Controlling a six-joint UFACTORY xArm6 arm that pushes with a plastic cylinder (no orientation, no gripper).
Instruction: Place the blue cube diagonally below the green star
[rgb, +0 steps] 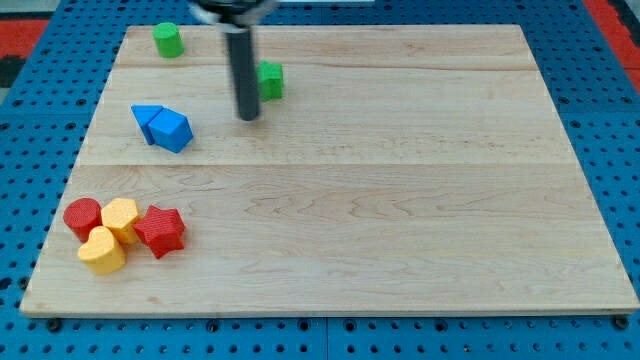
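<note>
Since only one camera view is given, everything is read from it: my tip (248, 117) is set down on the wooden board (400, 200) just to the view's left of a green block (270, 80), which is partly hidden behind the rod and is taken to be the green star, though its shape cannot be made out firmly. No fingers are carried by this rod, so no opening or closing is to be told. Two blue blocks are found touching at the view's left, below and to the left of the tip: a blue cube (174, 131) and a blue wedge-like block (149, 122) against its left side. The step in hand is judged to be the approach, the cube not yet being touched. A move round to the cube's far left is called for next, so that it can be pushed rightward, without the other blue block being dragged along. Counted: two green blocks, the second a green cylinder (167, 40) near the top left; two blue; two red (83, 217) (161, 230); two yellow (121, 218) (102, 250), clustered at the bottom left.
</note>
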